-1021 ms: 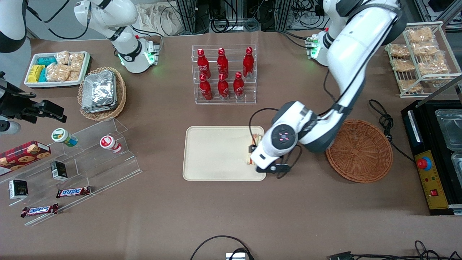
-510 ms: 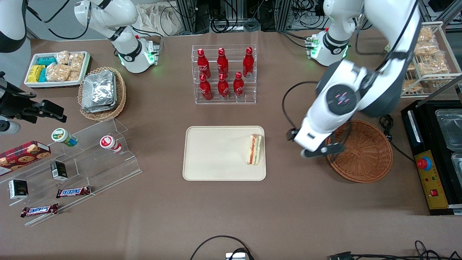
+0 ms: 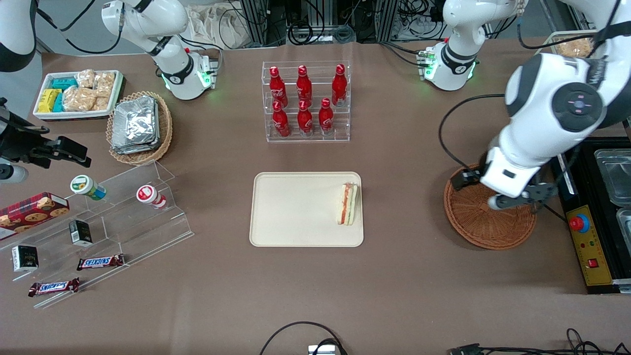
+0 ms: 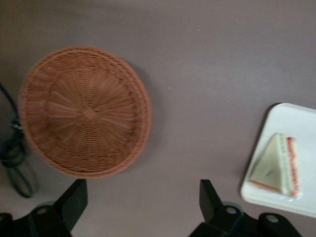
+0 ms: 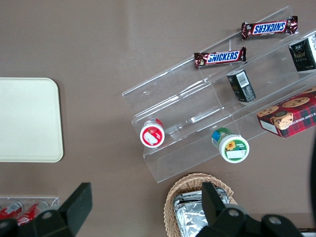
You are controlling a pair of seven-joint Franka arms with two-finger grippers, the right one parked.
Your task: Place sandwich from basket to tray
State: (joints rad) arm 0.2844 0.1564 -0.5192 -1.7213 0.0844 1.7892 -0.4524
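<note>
gripper (image 3: 515, 201) moved from tray (image 3: 296, 209) to above basket (image 3: 480, 224), spread wide (sandwich (image 3: 348, 203) on tray).

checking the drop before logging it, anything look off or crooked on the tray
Nothing is spilled or damaged. The sandwich stands on edge and intact on the tray, though right at its edge nearest the basket, not centred. The gripper hangs open and empty above the basket.
</note>
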